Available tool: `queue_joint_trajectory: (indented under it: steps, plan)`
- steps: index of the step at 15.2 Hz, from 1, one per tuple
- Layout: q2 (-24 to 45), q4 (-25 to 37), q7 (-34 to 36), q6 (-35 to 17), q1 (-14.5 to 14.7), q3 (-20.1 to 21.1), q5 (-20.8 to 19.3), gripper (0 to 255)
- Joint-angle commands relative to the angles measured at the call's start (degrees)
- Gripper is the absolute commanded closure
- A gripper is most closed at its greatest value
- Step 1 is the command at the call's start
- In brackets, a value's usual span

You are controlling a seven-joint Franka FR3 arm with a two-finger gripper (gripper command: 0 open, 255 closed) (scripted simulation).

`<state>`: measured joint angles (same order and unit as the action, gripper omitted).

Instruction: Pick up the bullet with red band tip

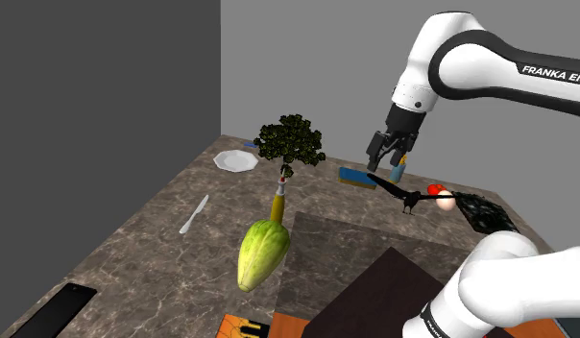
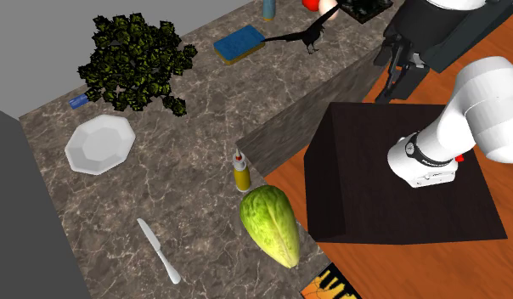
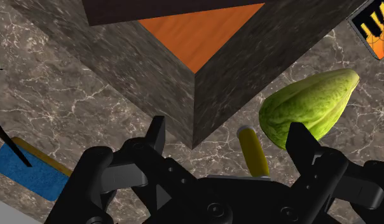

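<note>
The bullet (image 1: 277, 205) is a yellow shell with a red band under its pale tip. It stands upright on the marble counter (image 1: 163, 230), just behind a green ribbed fruit (image 1: 262, 253). In the second exterior view the bullet (image 2: 241, 172) stands at the counter's inner corner, beside the fruit (image 2: 272, 224). My gripper (image 1: 389, 154) hangs open high above the counter, well to the shoulder view's right of the bullet. In the wrist view the bullet (image 3: 253, 150) lies beyond the open gripper (image 3: 227, 143), near one fingertip (image 3: 299, 141), untouched.
A dark leafy plant (image 1: 291, 141), a white plate (image 1: 235, 160) and a blue sponge (image 1: 358, 178) stand along the back. A black bird figure (image 1: 401, 195) is below the gripper. A pale knife (image 1: 193, 214) and a black slab (image 1: 53, 312) lie toward the front.
</note>
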<state>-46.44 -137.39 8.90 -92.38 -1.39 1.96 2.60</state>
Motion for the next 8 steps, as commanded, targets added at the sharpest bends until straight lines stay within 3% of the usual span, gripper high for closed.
queue_joint_trajectory:
  steps: [1, 8]
  plan:
    - [0.00, 0.00, 0.00, 0.00, 0.00, 0.00, 0.00, 0]
    - [12.66, 1.39, 3.01, -12.47, 0.45, 3.49, 0.86, 0]
